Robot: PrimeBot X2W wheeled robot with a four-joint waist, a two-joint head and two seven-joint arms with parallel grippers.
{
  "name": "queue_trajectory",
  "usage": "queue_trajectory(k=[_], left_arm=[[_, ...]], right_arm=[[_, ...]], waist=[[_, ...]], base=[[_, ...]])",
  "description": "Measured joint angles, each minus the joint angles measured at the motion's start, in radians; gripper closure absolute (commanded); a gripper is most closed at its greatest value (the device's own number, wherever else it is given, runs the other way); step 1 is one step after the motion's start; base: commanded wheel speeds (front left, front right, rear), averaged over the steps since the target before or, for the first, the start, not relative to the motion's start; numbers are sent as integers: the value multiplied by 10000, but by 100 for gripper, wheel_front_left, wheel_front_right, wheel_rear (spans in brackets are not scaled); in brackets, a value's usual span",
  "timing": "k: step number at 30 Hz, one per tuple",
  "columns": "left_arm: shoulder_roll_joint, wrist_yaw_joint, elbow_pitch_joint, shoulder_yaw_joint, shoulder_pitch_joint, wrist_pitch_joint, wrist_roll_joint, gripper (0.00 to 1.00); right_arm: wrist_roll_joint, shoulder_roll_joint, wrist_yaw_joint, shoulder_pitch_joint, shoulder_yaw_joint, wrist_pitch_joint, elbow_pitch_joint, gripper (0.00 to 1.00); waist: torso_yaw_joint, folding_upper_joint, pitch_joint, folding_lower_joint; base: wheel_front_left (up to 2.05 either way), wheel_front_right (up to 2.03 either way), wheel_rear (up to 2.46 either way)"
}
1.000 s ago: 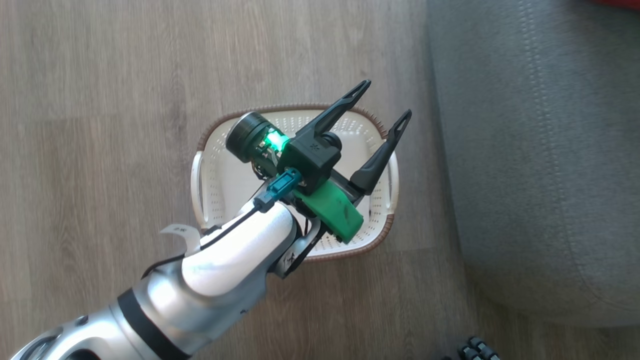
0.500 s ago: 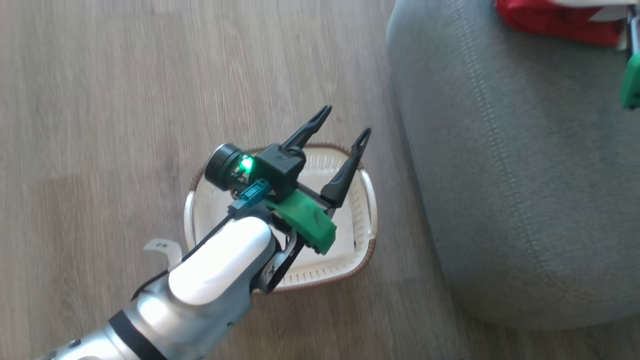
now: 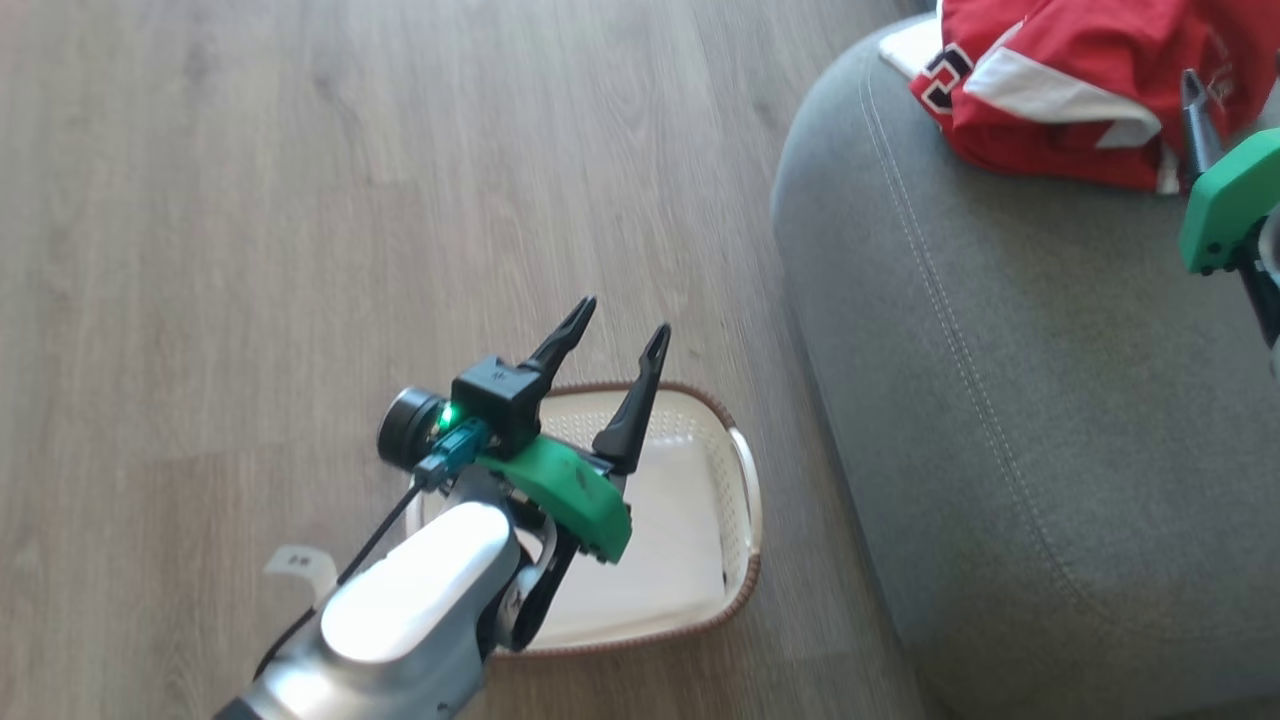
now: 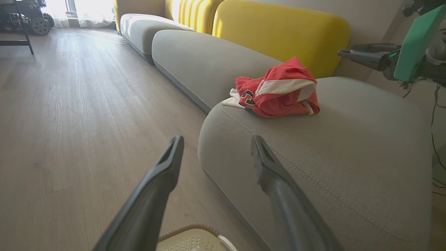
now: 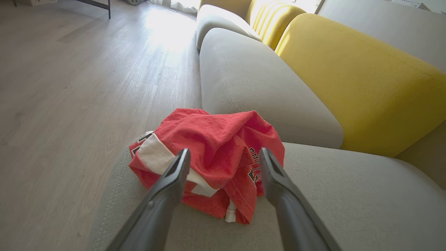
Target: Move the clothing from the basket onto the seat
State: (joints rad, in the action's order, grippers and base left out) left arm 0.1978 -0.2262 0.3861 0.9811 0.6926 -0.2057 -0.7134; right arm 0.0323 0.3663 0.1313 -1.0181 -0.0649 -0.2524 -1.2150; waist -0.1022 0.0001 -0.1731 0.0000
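Head view: the left gripper [image 3: 622, 318] hangs open and empty over the basket [image 3: 748, 500]. The jersey [image 3: 1050, 70] lies bunched on the sofa [image 3: 1000, 400], near its rounded corner.

Left wrist view: a white flap reaches that edge, so a nudge might tip the jersey off.

Right wrist view: the right gripper [image 5: 224, 153], spread wide and empty, has the jersey near, ahead of its fingertips.

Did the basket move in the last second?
No. The basket sits as close beside the seat edge as before; the whole head view shifted, so the camera moved.
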Motion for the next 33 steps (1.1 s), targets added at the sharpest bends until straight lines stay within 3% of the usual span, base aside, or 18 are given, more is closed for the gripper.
queue_trajectory(k=[9, 17, 33], left_arm=[[267, -337, 144, -493, -1070, -255, -437, 0], [1039, -922, 23, -1340, -2301, -424, -610, 0], [2249, -1716, -1712, -3103, -4843, -428, -464, 0]], right_arm=[[-1331, -56, -2, 753, -890, 0, 936, 0], [-1912, -548, -2, 2213, -596, 0, 2220, 0], [-955, -2940, -2, 6697, 984, 255, 7530, 0]], waist=[[506, 0, 1081, 0], [1087, 0, 1790, 0], [1740, 0, 2040, 0]], base=[[0, 0, 0], [0, 0, 0], [0, 0, 0]])
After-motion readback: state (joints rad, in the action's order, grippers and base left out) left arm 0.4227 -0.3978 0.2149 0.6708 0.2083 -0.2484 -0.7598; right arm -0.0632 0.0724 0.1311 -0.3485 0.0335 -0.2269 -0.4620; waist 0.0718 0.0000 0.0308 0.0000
